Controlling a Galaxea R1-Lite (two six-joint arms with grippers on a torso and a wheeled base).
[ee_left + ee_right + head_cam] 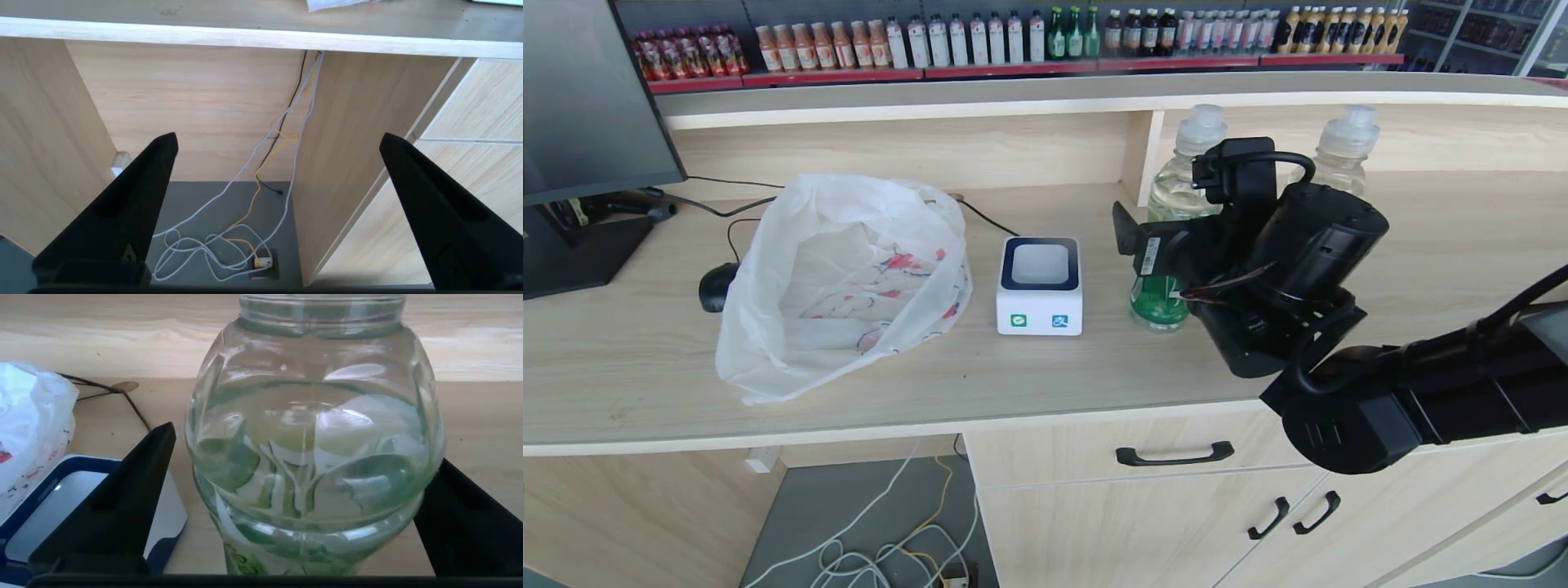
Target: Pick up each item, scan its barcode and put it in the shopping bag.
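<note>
The wooden counter [645, 367] runs across my head view, with a dark monitor [588, 90] on its stand at the far left. Next to it the white shopping bag [849, 278] lies slumped with its mouth open towards me, printed red and blue inside.

The right gripper [306, 449] is at the left bottle [1172, 192], a clear one with a green label that stands upright on the counter. Its fingers [122, 506] are spread wide, one on each side of the bottle's body. I think a sliver of counter shows between one pad and the plastic, but I cannot tell whether the other pad touches. From the head the wrist hides the bottle's right side.

A second clear bottle [1343, 151] stands to the right, well apart from the first. The white scanner [1040, 286] with its dark-rimmed window sits between the left bottle and the bag, close to both. A black mouse [716, 287] rests just left of the bag.

The left gripper [278, 143] hangs below the counter edge, fingers apart and holding nothing, facing the recess where loose cables [245, 237] trail on the floor.
</note>
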